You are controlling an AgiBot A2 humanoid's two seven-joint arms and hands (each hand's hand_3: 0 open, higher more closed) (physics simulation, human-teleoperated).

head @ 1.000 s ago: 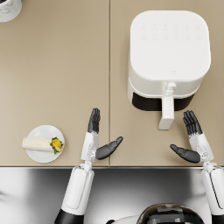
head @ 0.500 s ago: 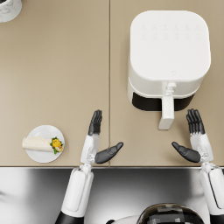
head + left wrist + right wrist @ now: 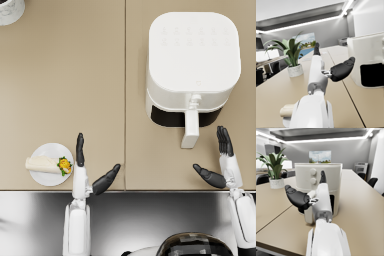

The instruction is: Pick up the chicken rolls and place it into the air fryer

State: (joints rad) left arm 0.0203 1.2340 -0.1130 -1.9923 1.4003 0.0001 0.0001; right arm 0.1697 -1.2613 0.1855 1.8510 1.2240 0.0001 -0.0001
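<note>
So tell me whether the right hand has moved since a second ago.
Yes. The right hand has shifted outward to the robot's right, away from the air fryer's handle, which has stayed put.

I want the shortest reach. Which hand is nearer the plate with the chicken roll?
The left hand: it hovers open just beside the plate holding the chicken roll. The right hand is across the table, by the air fryer.
</note>
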